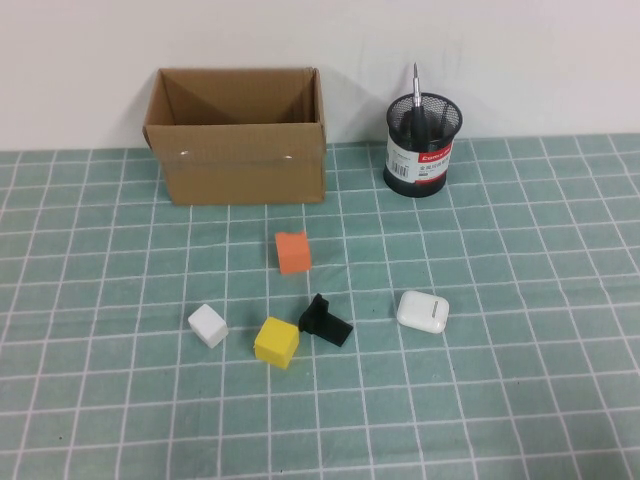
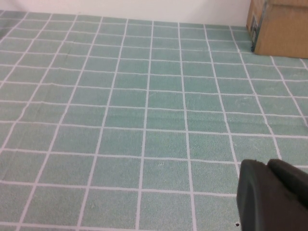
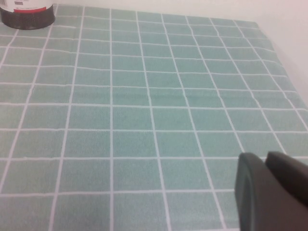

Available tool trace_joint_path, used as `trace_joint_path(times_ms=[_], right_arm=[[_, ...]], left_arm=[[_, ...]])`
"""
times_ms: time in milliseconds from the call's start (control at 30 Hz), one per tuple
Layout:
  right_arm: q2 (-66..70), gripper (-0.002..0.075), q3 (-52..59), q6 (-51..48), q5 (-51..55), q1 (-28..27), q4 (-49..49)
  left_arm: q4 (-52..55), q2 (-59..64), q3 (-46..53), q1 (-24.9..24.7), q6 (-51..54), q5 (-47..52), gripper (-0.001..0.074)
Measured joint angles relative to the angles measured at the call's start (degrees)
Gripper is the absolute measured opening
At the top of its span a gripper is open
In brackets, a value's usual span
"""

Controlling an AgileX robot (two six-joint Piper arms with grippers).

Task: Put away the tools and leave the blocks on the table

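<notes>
With the screwdriver already stood in the black cup, the left claw and right claw were held low over bare bench, both closed and empty, so the orange block could be grabbed by mistake.

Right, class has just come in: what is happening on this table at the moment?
Nothing is being handled. A screwdriver stands in the black mesh pen cup beside the open cardboard box. The orange block, white block and yellow block sit loose on the green grid table, with a black plastic piece and a white case. The left end effector and right end effector sit over bare mat, away from everything.
</notes>
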Motion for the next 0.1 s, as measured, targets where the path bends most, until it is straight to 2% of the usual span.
trace_joint_path(times_ms=[100], right_arm=[[0.0, -0.0007, 0.0, 0.0, 0.0, 0.0, 0.0]], left_arm=[[0.0, 0.0, 0.0, 0.0, 0.0, 0.0, -0.0004]])
